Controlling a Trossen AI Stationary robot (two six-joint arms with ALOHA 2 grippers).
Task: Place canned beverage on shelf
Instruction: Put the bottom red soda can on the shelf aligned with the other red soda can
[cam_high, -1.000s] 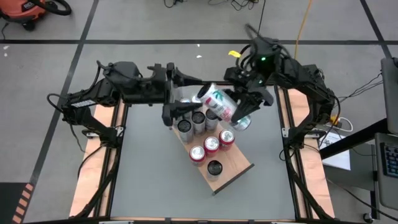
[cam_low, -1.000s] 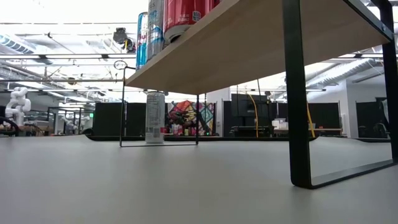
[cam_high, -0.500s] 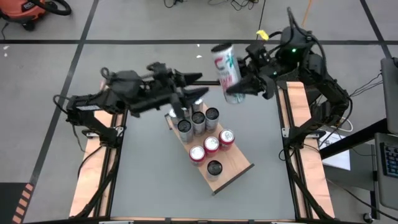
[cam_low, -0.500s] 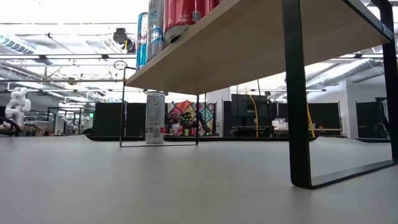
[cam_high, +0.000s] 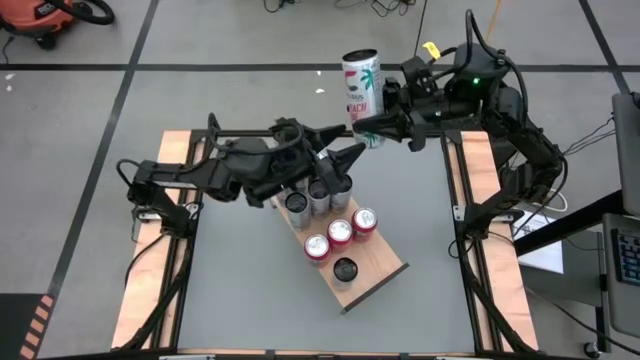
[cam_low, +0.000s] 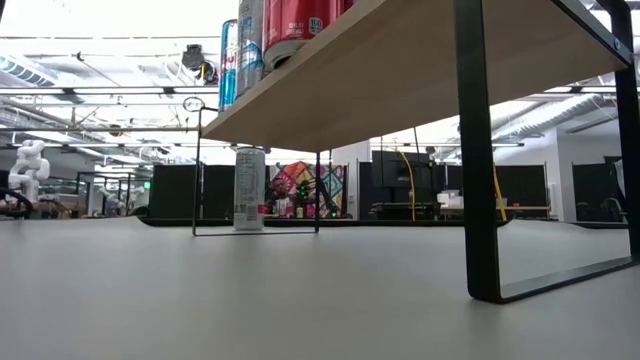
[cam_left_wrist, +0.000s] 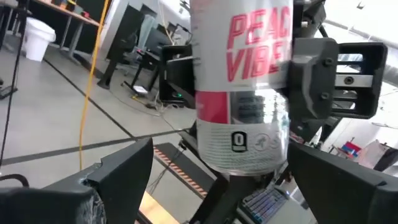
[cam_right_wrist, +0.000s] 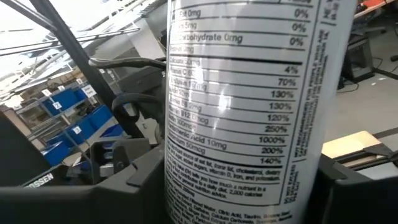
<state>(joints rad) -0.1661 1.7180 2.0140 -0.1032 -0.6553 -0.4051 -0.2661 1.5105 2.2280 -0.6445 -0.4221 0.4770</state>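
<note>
Jaws of the right gripper (cam_high: 368, 122) clamped a tall white can (cam_high: 362, 83) upright beyond the shelf (cam_high: 372, 272), while the left gripper's (cam_high: 345, 160) jaws gaped just below it.

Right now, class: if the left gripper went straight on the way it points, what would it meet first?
Probably the can held in the right gripper: the open left gripper faces it directly, though the gap is hard to judge.

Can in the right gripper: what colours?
The can is white with pink lettering and a pink band; clearest in the left wrist view.

orange cable (cam_high: 487, 35) on floor, possibly a vacuum (cam_high: 45, 15)
</note>
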